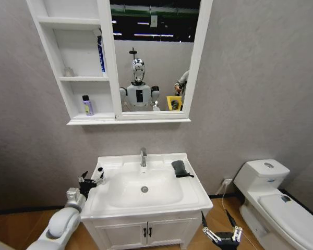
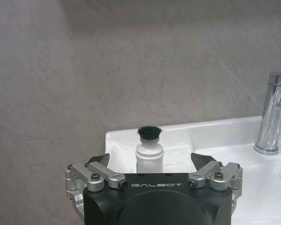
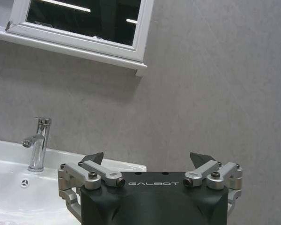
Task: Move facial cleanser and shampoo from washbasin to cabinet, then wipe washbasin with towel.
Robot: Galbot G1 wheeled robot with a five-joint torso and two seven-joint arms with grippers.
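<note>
Washbasin [image 1: 195, 195]: a white rectangular ceramic sink with an oval bowl, set on a low white two-door vanity [image 1: 146, 232] against a grey wall. A chrome tap [image 1: 143, 157] stands at the middle of its back rim.

White bottle [image 1: 99, 174]: a small white bottle with a black cap, standing upright on the back left corner of the washbasin rim. In the left wrist view the bottle [image 2: 149, 152] sits straight ahead, centred between the two fingertips.

Left hand [image 1: 91, 183]: held at the left edge of the washbasin, just beside the bottle. Its fingers are spread apart, one to each side of the bottle, and do not appear to touch it.

Towel [image 1: 180, 168]: a small dark cloth lying bunched on the right part of the back rim, to the right of the tap and well apart from the bottle.

Right hand [image 1: 221, 235]: held low in front of the vanity's right corner, below the washbasin rim. Its fingers are spread apart with nothing between them.

Cabinet [image 1: 60, 78]: a tall white shelf unit on the wall above the washbasin, joined to a white-framed mirror [image 1: 151, 57]. A small purple bottle with a dark cap [image 1: 87, 105] stands on the lowest shelf. A blue tube [image 1: 100, 53] stands against the right side of the middle shelf.

Toilet [image 1: 271, 205]: a white toilet on the floor, right of the vanity.
</note>
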